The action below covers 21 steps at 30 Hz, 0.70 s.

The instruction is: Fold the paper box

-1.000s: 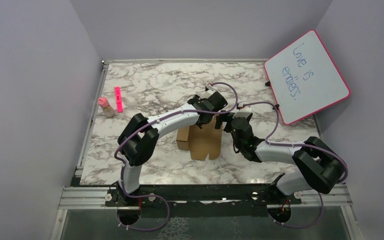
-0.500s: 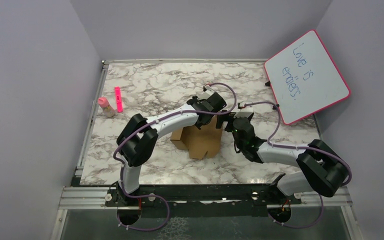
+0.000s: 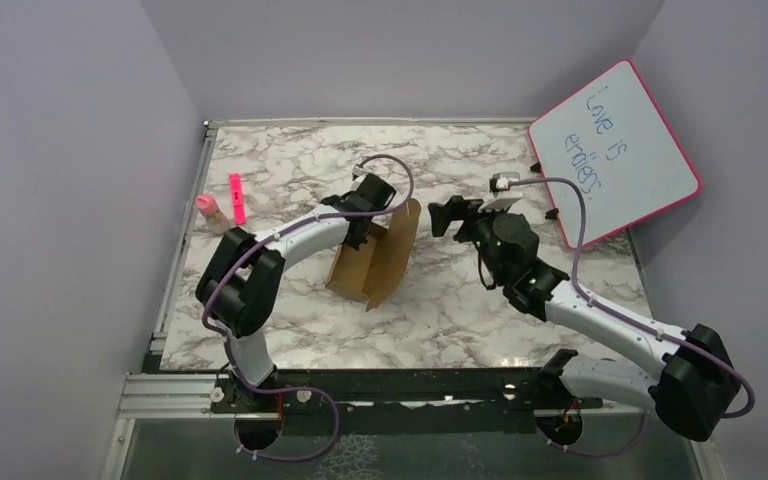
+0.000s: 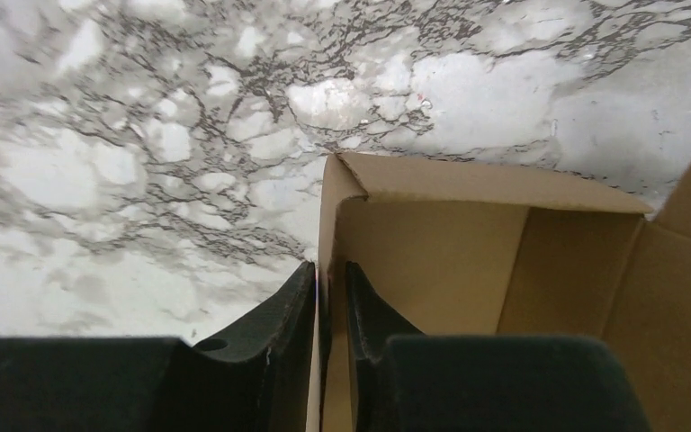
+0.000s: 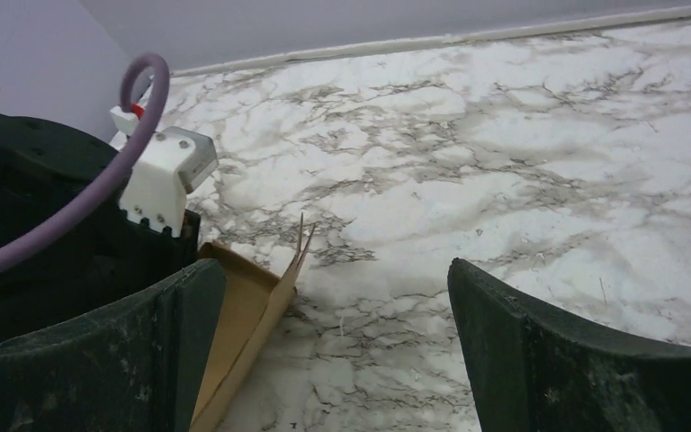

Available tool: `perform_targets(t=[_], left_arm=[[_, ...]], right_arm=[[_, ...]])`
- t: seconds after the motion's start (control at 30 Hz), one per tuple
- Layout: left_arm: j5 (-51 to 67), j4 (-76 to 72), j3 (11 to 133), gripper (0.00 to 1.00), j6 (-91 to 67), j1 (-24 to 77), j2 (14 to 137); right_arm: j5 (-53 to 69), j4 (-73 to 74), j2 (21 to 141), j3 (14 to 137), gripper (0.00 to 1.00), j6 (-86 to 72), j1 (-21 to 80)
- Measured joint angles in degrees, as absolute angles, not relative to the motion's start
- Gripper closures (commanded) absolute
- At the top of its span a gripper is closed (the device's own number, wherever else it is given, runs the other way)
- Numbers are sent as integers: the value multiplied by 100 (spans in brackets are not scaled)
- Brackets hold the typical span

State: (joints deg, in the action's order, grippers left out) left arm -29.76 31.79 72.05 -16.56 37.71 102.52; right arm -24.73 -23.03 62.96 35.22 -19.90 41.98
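Observation:
The paper box point(image 3: 378, 262) is plain brown cardboard, standing partly opened on the marble table, left of centre. My left gripper point(image 3: 362, 228) is shut on one of its upright walls. In the left wrist view the fingertips point(image 4: 306, 281) pinch that thin wall from both sides, at the left gripper point(image 4: 330, 270), and the paper box point(image 4: 432, 261) shows its hollow inside with a top flap. My right gripper point(image 3: 447, 217) hangs open to the right of the box, apart from it. In the right wrist view the right gripper point(image 5: 331, 270) holds nothing, and a flap of the paper box point(image 5: 252, 306) lies low left.
A pink marker point(image 3: 237, 197) and a small pink-capped bottle point(image 3: 210, 212) lie near the table's left edge. A pink-framed whiteboard point(image 3: 615, 152) leans at the back right. Lilac walls enclose the table on three sides.
My left gripper closed on the box wall and dragged the box left, tilting it. The right arm rose, still open.

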Motion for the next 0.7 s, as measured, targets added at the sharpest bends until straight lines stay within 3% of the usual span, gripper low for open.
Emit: perform_targets(t=[0.5,0.7], left_arm=[[-897,1531,5496,78,-2888,2700,9574],[-526,950,4856,62,-3441,2534,9244]], right_arm=[[-1337,292,6711,5253,0,-1669,4193],[-1059,775,6989,5607,0,-1570,4193]])
